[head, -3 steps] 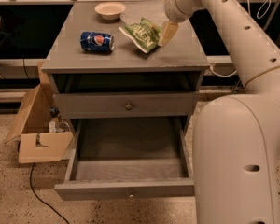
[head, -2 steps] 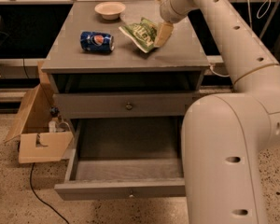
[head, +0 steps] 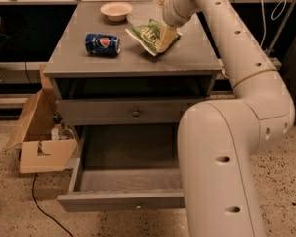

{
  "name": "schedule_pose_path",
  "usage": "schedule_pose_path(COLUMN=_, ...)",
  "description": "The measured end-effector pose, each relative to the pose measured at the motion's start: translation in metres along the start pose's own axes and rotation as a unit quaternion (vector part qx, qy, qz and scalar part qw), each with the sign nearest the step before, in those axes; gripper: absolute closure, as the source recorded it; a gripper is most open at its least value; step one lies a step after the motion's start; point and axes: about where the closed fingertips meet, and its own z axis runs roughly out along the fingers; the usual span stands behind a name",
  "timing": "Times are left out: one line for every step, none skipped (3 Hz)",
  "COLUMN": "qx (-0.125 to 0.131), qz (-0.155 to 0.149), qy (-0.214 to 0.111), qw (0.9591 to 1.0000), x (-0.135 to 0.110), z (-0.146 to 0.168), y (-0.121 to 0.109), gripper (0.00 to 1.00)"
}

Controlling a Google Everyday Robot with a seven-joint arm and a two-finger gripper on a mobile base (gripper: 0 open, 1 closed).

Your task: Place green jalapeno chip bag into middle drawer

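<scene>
Currently: bag [head: 146, 33] lies flat on the bench [head: 197, 58] top, right of centre and toward the back. Glossy green, crinkled, pale lettering across the face, a thin light edge along its lower-left side. It sits skewed, one corner pointing to the front of the bench. Not in any drawer.

Gripper [head: 166, 37]: above the right part of the bag, not yet touching it, tan tip overlapping the green. It is open, not closed on the bag. Wrist rises from it toward the back edge of the bench.

Can [head: 102, 43]: blue Pepsi, on its side, left of the bag and apart from it.

Bowl [head: 116, 10]: small, pale, upright, near the back edge, behind the can.

Below the top: a dark open slot, then the upper drawer [head: 103, 111], grey, knobbed, pushed in.

Middle drawer [head: 128, 179]: below that, pulled well out, shallow grey tray with nothing visible in it; small round knob on its front panel. Right part hidden by the arm [head: 227, 132].

Arm: white, large, fills the right foreground, bends up and back over the bench's right side.

Box [head: 37, 142]: cardboard, flaps open, on the speckled floor left of the bench, just beside the open drawer. Dark cable [head: 39, 206] runs across the floor in front of it.
</scene>
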Motion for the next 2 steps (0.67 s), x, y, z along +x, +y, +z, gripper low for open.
schedule_pose_path(qx=-0.016, qz=0.0, qy=-0.006, qw=0.9999, x=-0.0052, z=0.0114, y=0.0064, gripper=0.0)
schedule_pose_path(qx=-0.032, qz=-0.001, qy=-0.008, qw=0.9995, x=-0.0078, z=0.0194, y=0.0131, gripper=0.0)
